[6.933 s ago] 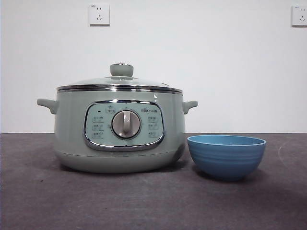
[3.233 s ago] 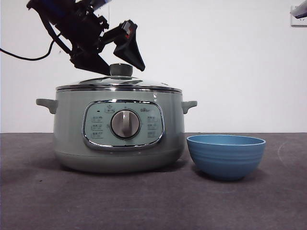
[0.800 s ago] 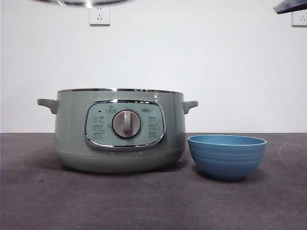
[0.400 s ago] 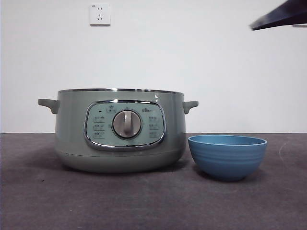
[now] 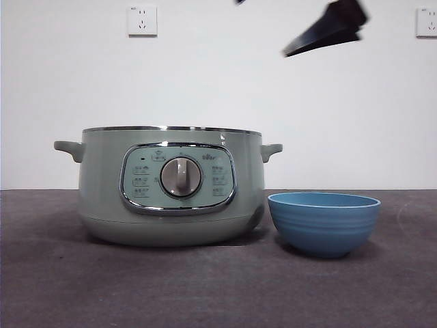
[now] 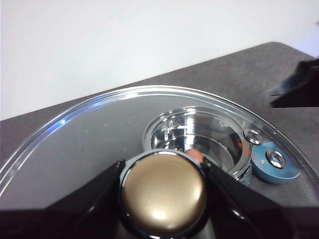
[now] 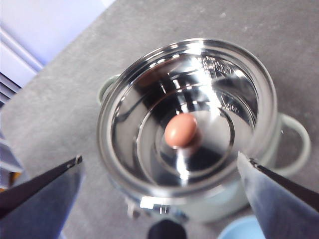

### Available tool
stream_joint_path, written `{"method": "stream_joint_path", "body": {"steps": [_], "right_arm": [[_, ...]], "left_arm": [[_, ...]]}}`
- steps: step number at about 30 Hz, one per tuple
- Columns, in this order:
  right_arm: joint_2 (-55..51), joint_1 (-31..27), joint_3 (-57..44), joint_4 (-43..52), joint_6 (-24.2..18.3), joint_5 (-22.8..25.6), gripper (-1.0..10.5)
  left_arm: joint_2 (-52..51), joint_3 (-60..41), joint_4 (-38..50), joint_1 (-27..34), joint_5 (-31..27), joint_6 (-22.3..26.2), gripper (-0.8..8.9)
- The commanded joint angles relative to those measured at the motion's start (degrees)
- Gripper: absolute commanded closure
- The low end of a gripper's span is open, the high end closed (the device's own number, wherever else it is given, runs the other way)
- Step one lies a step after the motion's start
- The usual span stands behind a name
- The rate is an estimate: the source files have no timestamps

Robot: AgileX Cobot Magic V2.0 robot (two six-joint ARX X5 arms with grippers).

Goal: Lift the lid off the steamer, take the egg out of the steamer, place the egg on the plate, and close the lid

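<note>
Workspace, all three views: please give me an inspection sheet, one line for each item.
Surface: dark grey table, nothing spilled.
Steamer: open, standing beside the plate.
Egg: lying in the middle of the steel pot, not yet touched.
Lid: held up above the steamer by its knob.
Plate: blue, upright; its inside is partly hidden in the front view.
Clutter: nothing seen.
Left hand: shut on the knob.
Right hand: open, high above the egg.
Cables: nothing seen.
Surroundings: white wall, two sockets.

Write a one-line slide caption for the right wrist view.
Open right gripper above the lidless steamer, a brown egg on its shiny floor.
</note>
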Motion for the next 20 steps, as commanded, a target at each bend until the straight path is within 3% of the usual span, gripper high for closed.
{"method": "stream_joint_path", "body": {"steps": [1, 12, 20], "right_arm": [[5.62, 2.8, 4.31, -0.07, 0.37, 2.71, 4.1], [26.25, 9.7, 20.94, -0.98, 0.15, 10.64, 4.1], [35.17, 11.23, 23.8, 0.44, -0.26, 14.67, 4.2]], "left_arm": [[-1.62, 1.07, 0.35, 0.07, -1.18, -0.7, 8.22], [-2.93, 1.07, -2.89, 0.07, -0.63, -0.66, 8.22], [-2.93, 1.07, -3.15, 0.07, -0.63, -0.42, 8.22]]}}
